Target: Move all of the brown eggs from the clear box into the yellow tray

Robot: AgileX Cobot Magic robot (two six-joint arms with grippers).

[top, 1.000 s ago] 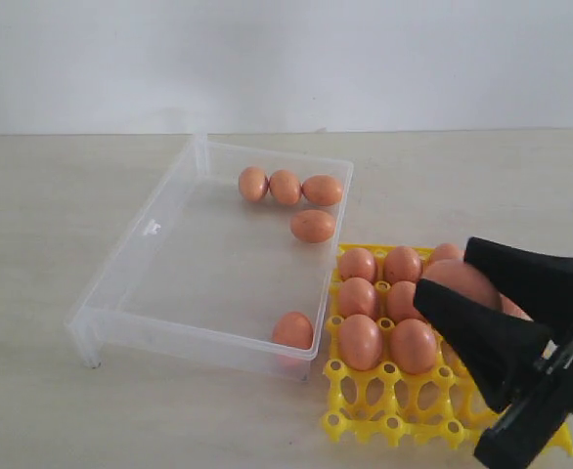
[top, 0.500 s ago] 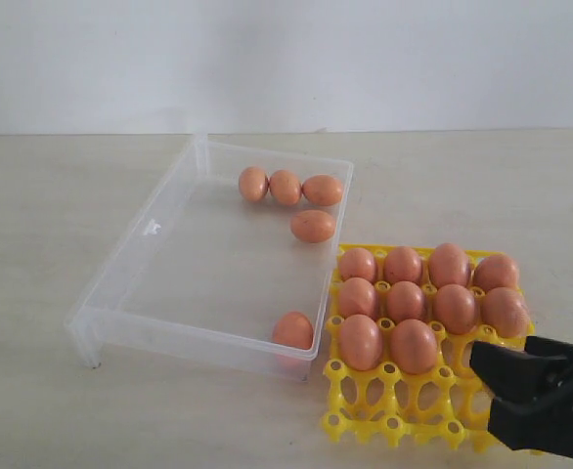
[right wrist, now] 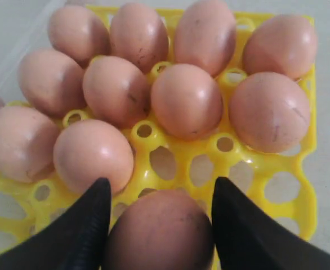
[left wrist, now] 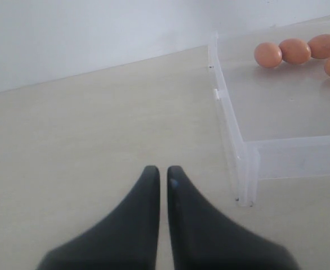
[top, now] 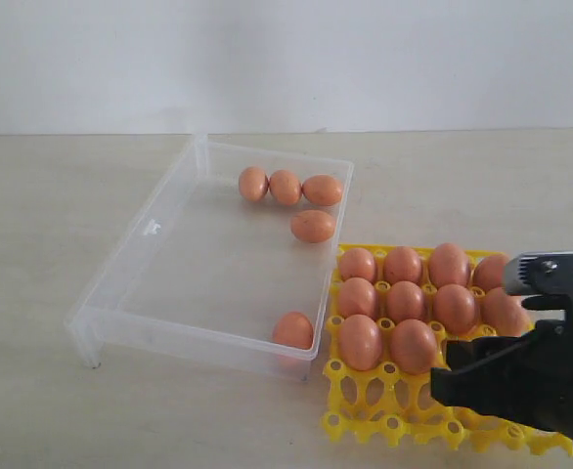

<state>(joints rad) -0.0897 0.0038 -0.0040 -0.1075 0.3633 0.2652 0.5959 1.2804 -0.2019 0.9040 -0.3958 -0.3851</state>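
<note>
While the right gripper [right wrist: 160, 184] pinched one brown egg [right wrist: 159, 233], it hung over the yellow tray [right wrist: 249, 163].
An unfilled cell [right wrist: 164, 163] lay just below the egg, beside the filled rows [right wrist: 186, 100]; the left gripper [left wrist: 163, 171], pressed together, sat well apart by the clear box [top: 208, 337].

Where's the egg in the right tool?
The egg sits between the right tool's fingers over the yellow tray's empty cells, lower right in the exterior view.

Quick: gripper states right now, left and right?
Left gripper: closed, holding nothing.
Right gripper: closed on a brown egg.
</note>
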